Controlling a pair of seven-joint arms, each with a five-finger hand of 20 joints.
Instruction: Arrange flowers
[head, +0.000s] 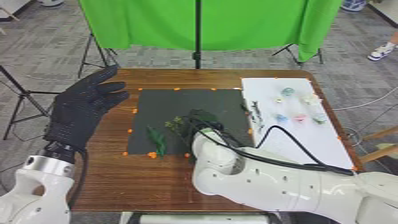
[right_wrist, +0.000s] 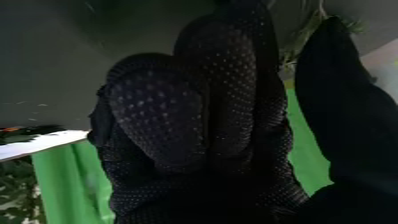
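In the head view my left hand (head: 82, 107) is raised beyond the table's left side, fingers relaxed. My right hand (head: 206, 120) is low over the dark mat (head: 169, 102), hard to separate from it. Just left of that hand is a thin green sprig (head: 174, 124); a long-leaved green stem (head: 157, 140) lies farther left. Several small flowers, including a pink one (head: 299, 118) and a pale blue one (head: 282, 118), rest on the white board (head: 306, 142). In the right wrist view my right hand (right_wrist: 209, 110) has its fingers curled toward the thumb; a feathery sprig (right_wrist: 298, 45) shows between them, and whether it is touched I cannot tell.
A grey-green stem (head: 256, 111) lies along the white board's left edge. Orange tape pieces (head: 152, 155) mark the mat's border. Behind the brown table (head: 133, 180) hangs a green cloth (head: 151, 25) on a black stand. A black cable arches over the white board beside my right arm.
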